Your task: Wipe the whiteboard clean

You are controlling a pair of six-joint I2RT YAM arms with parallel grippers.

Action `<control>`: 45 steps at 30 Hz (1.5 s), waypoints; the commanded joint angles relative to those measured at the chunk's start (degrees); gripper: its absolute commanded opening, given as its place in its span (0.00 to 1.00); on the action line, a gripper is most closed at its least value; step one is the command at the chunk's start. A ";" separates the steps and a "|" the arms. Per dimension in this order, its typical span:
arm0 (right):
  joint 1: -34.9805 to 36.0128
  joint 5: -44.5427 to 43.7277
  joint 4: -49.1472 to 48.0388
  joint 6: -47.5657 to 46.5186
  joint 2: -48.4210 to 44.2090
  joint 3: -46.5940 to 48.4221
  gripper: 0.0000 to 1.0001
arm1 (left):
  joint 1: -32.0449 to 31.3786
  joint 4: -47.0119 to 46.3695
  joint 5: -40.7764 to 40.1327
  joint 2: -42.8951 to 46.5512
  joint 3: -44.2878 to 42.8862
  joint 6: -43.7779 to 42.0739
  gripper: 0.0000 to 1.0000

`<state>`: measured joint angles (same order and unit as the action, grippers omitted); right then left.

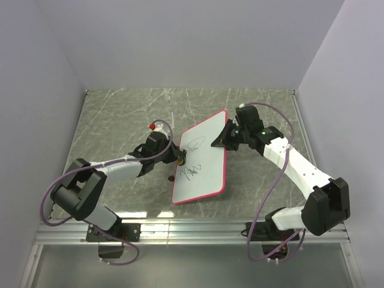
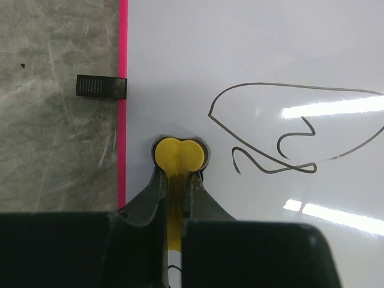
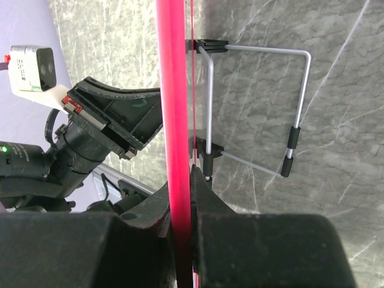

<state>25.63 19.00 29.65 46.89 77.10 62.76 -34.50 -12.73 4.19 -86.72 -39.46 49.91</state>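
Observation:
The whiteboard (image 1: 203,161), white with a pink-red rim, stands tilted on the marbled table and carries dark scribbles. My left gripper (image 1: 179,159) is shut on the small yellow bone-shaped eraser (image 2: 179,155), whose end rests on the board near its left rim (image 2: 122,90), just left of a scribbled loop (image 2: 282,135). My right gripper (image 1: 227,137) is shut on the board's far right edge; in the right wrist view the pink rim (image 3: 174,120) runs straight between its fingers (image 3: 204,186).
A wire stand (image 3: 288,90) with black feet props the board from behind. A black clip (image 2: 102,86) sits at the board's left rim. The left arm's wrist camera (image 3: 30,66) shows beyond the board. Grey walls enclose the table (image 1: 120,120).

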 commanded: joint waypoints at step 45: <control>2.94 -0.81 -2.67 -0.84 0.16 -1.59 0.00 | -0.91 11.41 15.94 -13.84 -10.99 -3.51 0.00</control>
<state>25.56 17.87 28.75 48.56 76.64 61.89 -28.93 -13.67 15.49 -98.94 -52.99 48.62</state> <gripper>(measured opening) 0.103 0.081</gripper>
